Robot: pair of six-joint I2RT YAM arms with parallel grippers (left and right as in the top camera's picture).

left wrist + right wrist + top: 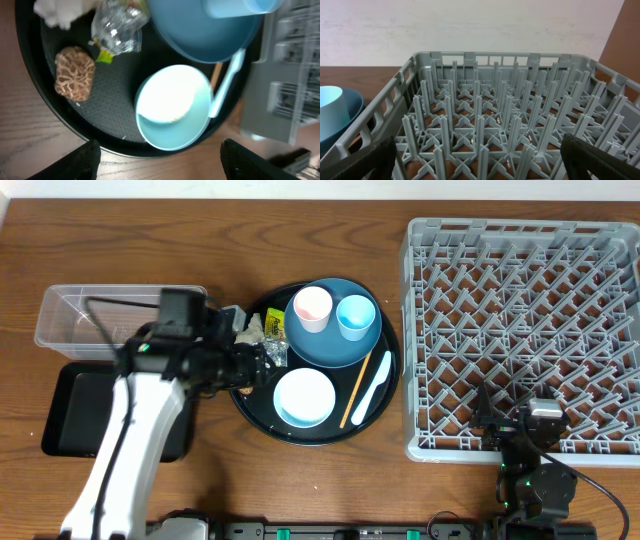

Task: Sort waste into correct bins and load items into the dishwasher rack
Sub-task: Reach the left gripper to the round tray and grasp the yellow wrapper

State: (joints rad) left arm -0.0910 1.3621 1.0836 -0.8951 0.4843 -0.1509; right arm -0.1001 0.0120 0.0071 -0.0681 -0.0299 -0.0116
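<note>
Overhead entry: waste cluster on the round black tray [300, 438], left claw above it

**Waste.** Small brown food lump [74, 72], left of centre in the left wrist view, on the tray floor near the rim. Above it is the crumpled clear plastic wrap [119, 20], with the yellow-green wrapper [104, 56] tucked against it. Crumpled white paper [60, 12] sits at upper left, cut by the frame edge.

**Dishes.** White bowl [170, 107] is right of the lump, with white spoon [227, 82] and chopstick [216, 75] beside it. Dark blue plate [205, 30] carries pink cup [312, 307] and light blue cup [356, 315].

**Bins and rack.** Clear tub [70, 320] and black bin tray [70, 420] are at the left of the overhead frame. Dishwasher rack [520, 330], at right, holds no dishes.

**Claws.**
- Left gripper [160, 150]: jaws spread wide, nothing between them, over the bowl's near rim.
- Right gripper [479, 150]: jaws wide, holding nothing, at the rack's lower edge.

**Risks.**
- The left claw is centred nearer the bowl than the lump, so a closing pinch may catch the bowl rim and tip it.
- The lump may crumble under pressure.
- Plastic wrap and wrapper touch, so one may drag the other.

**Obscured.**
- Rice grains cannot be made out with confidence.
- The left arm covers part of both bins overhead.
- The left fingertips are dark and blurred.
</note>
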